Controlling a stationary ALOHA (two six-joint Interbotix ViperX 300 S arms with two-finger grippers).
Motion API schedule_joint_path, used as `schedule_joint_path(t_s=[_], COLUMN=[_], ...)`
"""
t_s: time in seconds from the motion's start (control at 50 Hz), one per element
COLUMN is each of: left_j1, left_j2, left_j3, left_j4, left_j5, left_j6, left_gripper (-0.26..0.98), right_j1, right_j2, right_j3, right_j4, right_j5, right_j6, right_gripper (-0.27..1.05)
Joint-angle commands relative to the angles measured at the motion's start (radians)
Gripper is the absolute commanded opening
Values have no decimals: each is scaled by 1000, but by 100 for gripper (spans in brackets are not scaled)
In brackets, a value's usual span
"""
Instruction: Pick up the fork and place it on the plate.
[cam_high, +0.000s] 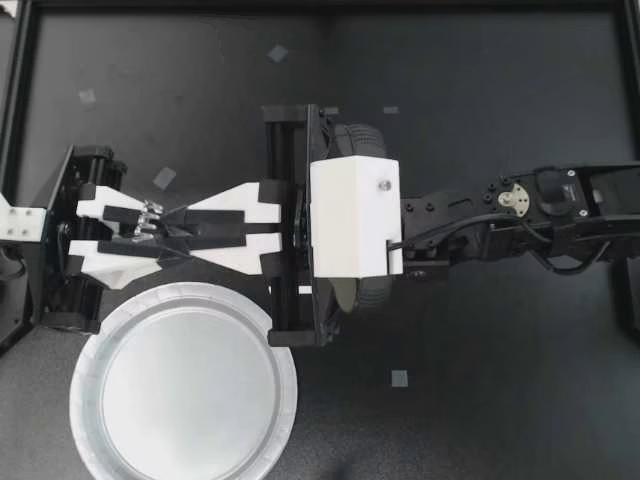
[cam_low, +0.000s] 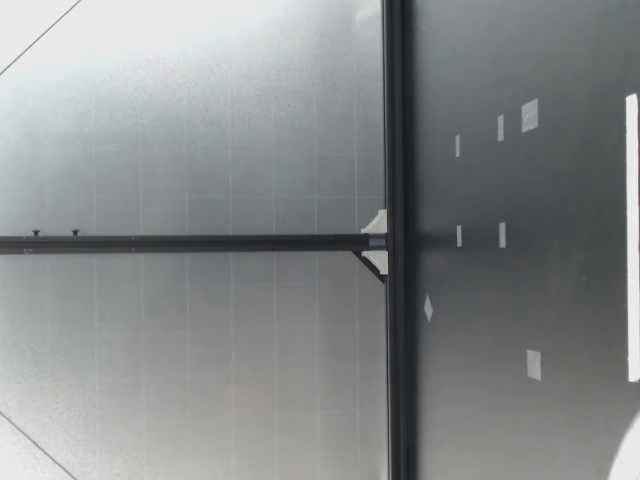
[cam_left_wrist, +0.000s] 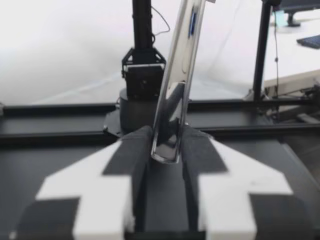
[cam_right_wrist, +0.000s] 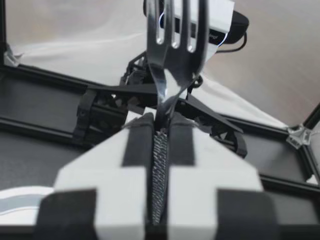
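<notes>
The metal fork (cam_high: 150, 218) hangs above the table between my two grippers, which meet tip to tip. My left gripper (cam_high: 155, 232) is shut on its handle; in the left wrist view the handle (cam_left_wrist: 177, 75) rises from between the black pads of that gripper (cam_left_wrist: 165, 145). My right gripper (cam_high: 190, 228), reaching in from the right, pinches the fork's neck. The right wrist view has the tines (cam_right_wrist: 175, 55) standing up ahead of that gripper (cam_right_wrist: 161, 122). The silver paper plate (cam_high: 90, 370) lies just below the grippers, nothing on it.
Small pale tape squares (cam_high: 400, 378) dot the black table. A black frame rail (cam_high: 20, 100) runs along the left and back edges. My right arm (cam_high: 520, 215) stretches across the middle of the table. No arm shows in the low view.
</notes>
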Motion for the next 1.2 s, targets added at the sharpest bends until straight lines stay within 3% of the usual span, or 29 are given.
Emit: schedule_joint_path(t_s=[0.0,0.16,0.2,0.28,0.46,0.56,0.68,0.76,0.84,0.94,1.0,1.08,1.18], left_j1=[-5,-5,-5,-5,-15,-60,-161,-233,-293,-307,-308,-324,-367], left_j2=[-31,-52,-57,-69,-149,-201,-236,-235,-229,-215,-192,-146,-94], left_j3=[-11,-18,-18,-9,20,46,41,-12,-120,-206,-216,-192,-130], left_j4=[-3,-5,-5,-6,-6,-8,-12,-38,-69,-87,-121,-161,-173], left_j5=[35,115,132,158,379,529,756,956,1193,1411,1528,1582,1526], left_j6=[-11,-43,-51,-69,-181,-259,-364,-425,-471,-495,-517,-525,-532], left_gripper=[-2,-2,-2,-2,-2,-2,-2,-2,-2,-2,-2,-2,-2], right_j1=[-6,-6,-6,-6,-6,-6,-6,-8,-12,-20,-23,-25,-29], right_j2=[-9,-11,-11,-23,-133,-216,-285,-288,-272,-250,-241,-238,-236], right_j3=[-2,5,6,26,169,275,364,391,408,422,428,437,446], right_j4=[0,8,6,8,64,140,166,164,164,164,164,164,164], right_j5=[3,6,6,6,48,64,64,78,104,112,112,112,112], right_j6=[-2,-2,-2,-2,6,17,74,97,112,127,132,140,140], right_gripper=[24,71,77,75,74,74,74,74,74,74,74,74,74])
